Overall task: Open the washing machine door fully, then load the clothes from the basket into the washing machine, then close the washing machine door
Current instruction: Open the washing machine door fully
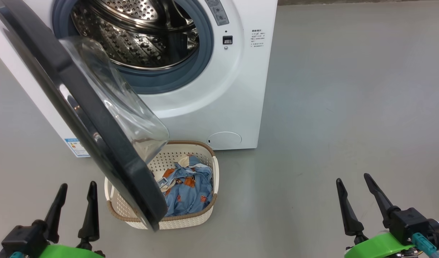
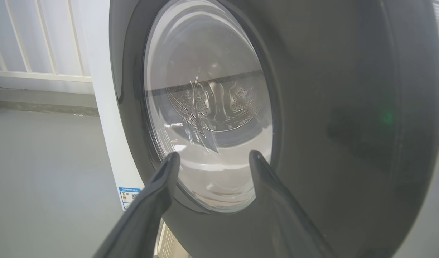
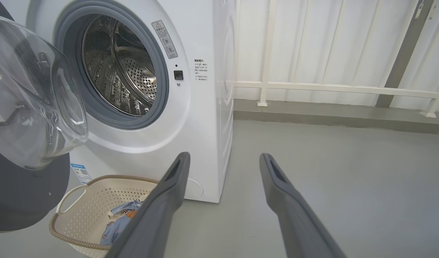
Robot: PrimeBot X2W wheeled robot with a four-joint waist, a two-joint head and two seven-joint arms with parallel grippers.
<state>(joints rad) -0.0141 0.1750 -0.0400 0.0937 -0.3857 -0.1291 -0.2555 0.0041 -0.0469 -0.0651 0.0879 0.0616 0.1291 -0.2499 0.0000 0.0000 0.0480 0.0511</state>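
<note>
The washing machine door (image 1: 101, 136) is only part-open, overhanging the near basket (image 1: 191, 218) of clothes (image 1: 189, 190). Your left pincer (image 1: 78, 185) and right pincer (image 1: 352, 178) are apart and empty. Swing the door wider left first.

Grey floor (image 1: 348, 89), white railed wall (image 3: 330, 43)

Washing machine open, clothes in basket.
The white washing machine (image 1: 219, 107) stands upright, its steel dimpled drum (image 1: 140, 32) exposed and bare inside the grey-blue gasket (image 1: 162, 80). The door (image 1: 97, 118), black-rimmed with a bulging clear glass bowl, is swung outward from the 9 o'clock side of the opening. The cream perforated basket (image 1: 187, 221), brown-rimmed, sits on the floor at 6 o'clock of the opening, its 9 o'clock side hidden behind the door. The clothes (image 1: 187, 190), light blue with orange-brown figures, lie crumpled inside it. The round service flap (image 1: 224, 140) sits at 5 o'clock and the label sticker (image 1: 76, 147) at 7 o'clock.
</note>
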